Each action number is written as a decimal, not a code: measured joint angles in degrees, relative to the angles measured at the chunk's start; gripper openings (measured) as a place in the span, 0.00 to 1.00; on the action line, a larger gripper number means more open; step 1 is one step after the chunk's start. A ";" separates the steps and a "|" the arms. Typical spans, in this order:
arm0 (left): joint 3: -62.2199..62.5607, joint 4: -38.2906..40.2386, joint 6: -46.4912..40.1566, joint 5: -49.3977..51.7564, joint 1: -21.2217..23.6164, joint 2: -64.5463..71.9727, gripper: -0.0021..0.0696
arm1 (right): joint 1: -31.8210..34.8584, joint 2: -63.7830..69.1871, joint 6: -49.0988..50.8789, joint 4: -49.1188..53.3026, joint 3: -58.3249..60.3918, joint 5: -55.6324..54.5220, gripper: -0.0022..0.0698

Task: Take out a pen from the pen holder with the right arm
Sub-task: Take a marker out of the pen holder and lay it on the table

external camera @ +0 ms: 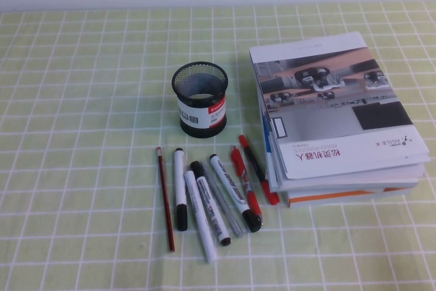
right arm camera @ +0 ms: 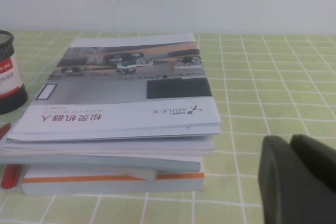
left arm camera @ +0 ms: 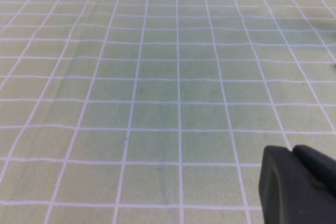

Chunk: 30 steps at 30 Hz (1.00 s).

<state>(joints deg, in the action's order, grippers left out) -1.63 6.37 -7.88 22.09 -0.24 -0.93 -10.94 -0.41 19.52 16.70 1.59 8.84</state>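
Observation:
The black mesh pen holder [external camera: 199, 99] stands upright in the middle of the green checked cloth, and I see no pen in it. Several pens and markers [external camera: 204, 199] lie side by side on the cloth in front of it, among them a red pen [external camera: 246, 185]. Neither arm shows in the high view. My right gripper [right arm camera: 290, 140] is shut and holds nothing, low over the cloth to the right of the book stack [right arm camera: 121, 103]; the pen holder [right arm camera: 8, 72] shows to the left of the books. My left gripper [left arm camera: 291, 150] is shut over bare cloth.
A stack of books and brochures [external camera: 334, 114] lies right of the pen holder, its left edge close to the red pens. A white wall runs along the far edge of the table.

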 joint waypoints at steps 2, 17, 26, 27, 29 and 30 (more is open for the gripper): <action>0.00 0.00 0.00 0.00 0.00 0.00 0.02 | 0.00 0.00 -1.43 -3.34 0.00 0.20 0.01; 0.00 0.00 0.00 0.00 0.00 0.00 0.02 | 0.00 0.00 -28.90 -28.48 0.00 12.54 0.01; 0.00 0.00 0.00 0.00 0.00 0.00 0.02 | 0.00 0.00 -28.79 -28.67 0.00 12.92 0.01; 0.00 0.00 0.00 0.00 0.00 0.00 0.02 | 0.00 0.00 -28.79 -28.70 0.00 12.92 0.01; 0.00 0.00 0.00 0.00 0.00 0.00 0.02 | 0.00 0.00 -28.72 -29.00 0.00 12.92 0.01; 0.00 0.00 0.00 0.00 0.00 0.00 0.02 | 0.14 0.00 -28.72 -29.27 0.00 12.92 0.01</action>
<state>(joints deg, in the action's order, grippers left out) -1.63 6.37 -7.88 22.09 -0.24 -0.93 -10.79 -0.41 -9.20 -12.57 1.59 21.76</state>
